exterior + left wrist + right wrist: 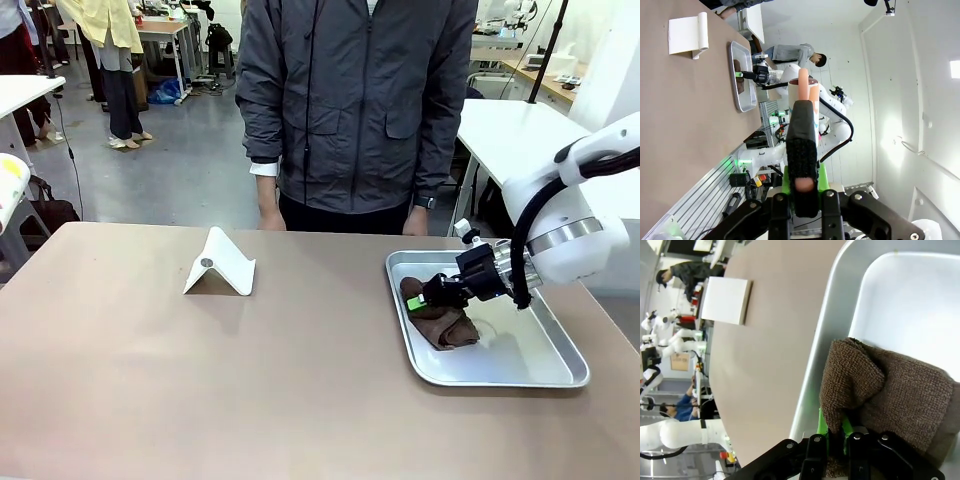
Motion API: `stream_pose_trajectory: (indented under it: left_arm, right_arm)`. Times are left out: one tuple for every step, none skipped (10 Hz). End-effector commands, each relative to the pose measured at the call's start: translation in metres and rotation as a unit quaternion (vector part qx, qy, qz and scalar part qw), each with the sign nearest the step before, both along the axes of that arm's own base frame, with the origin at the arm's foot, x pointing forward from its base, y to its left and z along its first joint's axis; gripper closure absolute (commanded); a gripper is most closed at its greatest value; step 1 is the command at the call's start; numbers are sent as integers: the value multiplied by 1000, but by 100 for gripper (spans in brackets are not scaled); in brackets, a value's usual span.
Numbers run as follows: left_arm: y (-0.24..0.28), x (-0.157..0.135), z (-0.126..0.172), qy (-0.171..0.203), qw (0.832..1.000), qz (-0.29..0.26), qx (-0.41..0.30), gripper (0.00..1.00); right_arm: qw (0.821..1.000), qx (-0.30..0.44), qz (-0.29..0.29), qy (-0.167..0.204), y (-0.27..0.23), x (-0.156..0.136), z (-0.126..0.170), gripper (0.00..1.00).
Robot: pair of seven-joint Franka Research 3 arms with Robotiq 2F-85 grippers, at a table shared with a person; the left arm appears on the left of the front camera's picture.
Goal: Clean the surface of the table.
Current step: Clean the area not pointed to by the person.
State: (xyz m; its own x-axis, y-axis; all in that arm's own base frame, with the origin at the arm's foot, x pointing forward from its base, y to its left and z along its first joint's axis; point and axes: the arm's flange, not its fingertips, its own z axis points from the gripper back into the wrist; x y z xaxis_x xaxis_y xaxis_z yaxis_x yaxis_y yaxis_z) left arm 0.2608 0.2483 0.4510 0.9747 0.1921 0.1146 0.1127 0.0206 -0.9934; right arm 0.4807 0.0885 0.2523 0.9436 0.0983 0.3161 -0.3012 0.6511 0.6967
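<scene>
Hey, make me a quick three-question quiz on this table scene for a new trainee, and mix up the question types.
1. True or false: the right claw is shut on the brown cloth.
2. The brown cloth lies: A) on the bare tabletop, B) in the steel tray, C) in the person's hand.
3. What stands on the table to the robot's left of the steel tray?
Key: 1 true; 2 B; 3 the white folded stand.
</scene>
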Motion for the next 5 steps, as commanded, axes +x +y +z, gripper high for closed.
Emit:
stream_pose_trajectory:
  left_arm:
    - [0, 1, 5, -2, 1000, 5, -7, 78]
    - [0, 1, 5, -2, 1000, 5, -7, 78]
    - [0, 1, 5, -2, 1000, 5, -7, 78]
    - [0, 1, 5, -2, 1000, 5, -7, 78]
    - [0, 1, 5, -2, 1000, 5, -7, 78]
  right_arm:
    - [997, -74, -29, -6, -24, -3, -14, 91]
    - [997, -68, -42, -3, -36, -4, -10, 91]
    - [997, -59, -52, 6, -48, -5, -7, 91]
    - [995, -66, -69, 13, -63, -8, -5, 91]
    - [994, -64, -86, 14, -77, -11, -3, 91]
